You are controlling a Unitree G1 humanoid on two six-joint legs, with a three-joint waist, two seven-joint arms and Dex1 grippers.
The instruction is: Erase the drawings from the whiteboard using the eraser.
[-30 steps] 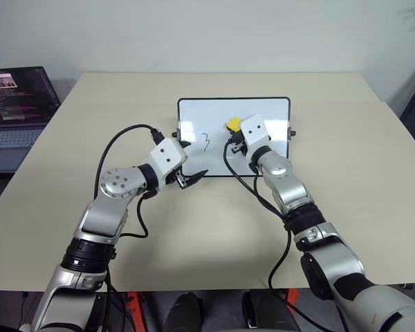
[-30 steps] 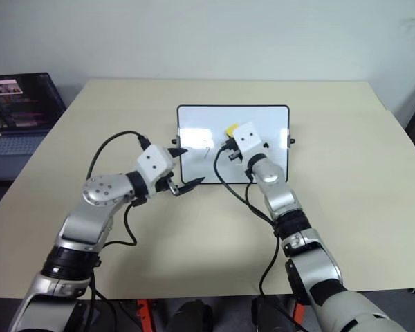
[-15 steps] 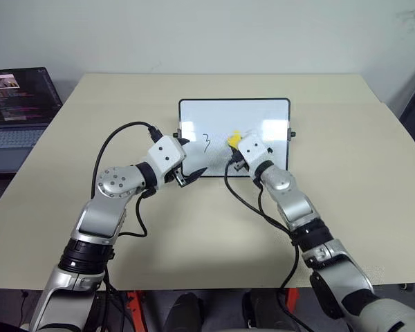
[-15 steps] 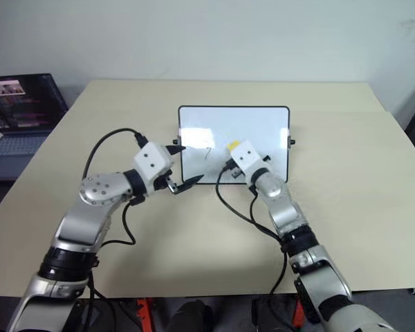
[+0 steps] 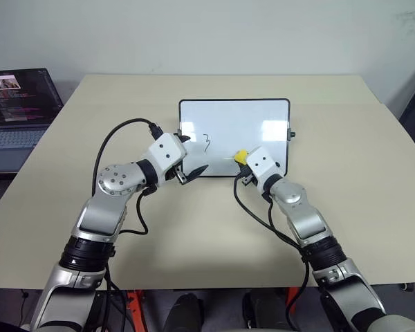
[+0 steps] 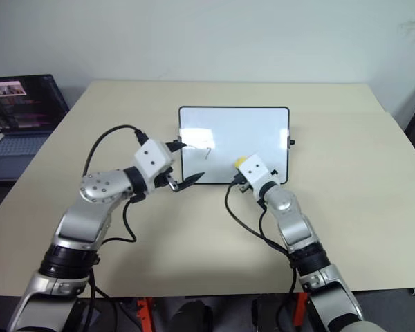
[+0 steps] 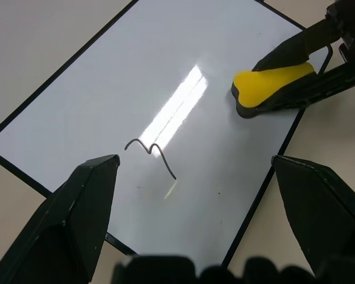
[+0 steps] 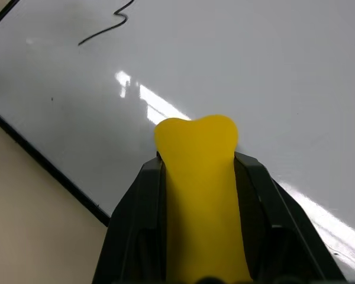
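The whiteboard (image 5: 252, 121) stands tilted in the middle of the table. One thin dark drawing like a 3 (image 5: 207, 142) stands on its left part, also seen as a squiggle (image 7: 151, 152) in the left wrist view. My right gripper (image 5: 243, 162) is shut on the yellow eraser (image 5: 241, 156), which sits at the board's near edge, right of the mark and apart from it. Whether the eraser (image 7: 272, 83) presses on the board I cannot tell. My left gripper (image 5: 191, 156) stands open at the board's near left corner, one finger on each side of the mark.
A dark open laptop (image 5: 17, 111) stands off the table's left side. The beige table (image 5: 194, 228) has free room in front of the board and to its right. Black cables loop from both wrists over the table.
My right gripper has drawn the eraser back from the board's middle to its near edge, slightly rightward. The left arm has stayed still and the 3 is unchanged.
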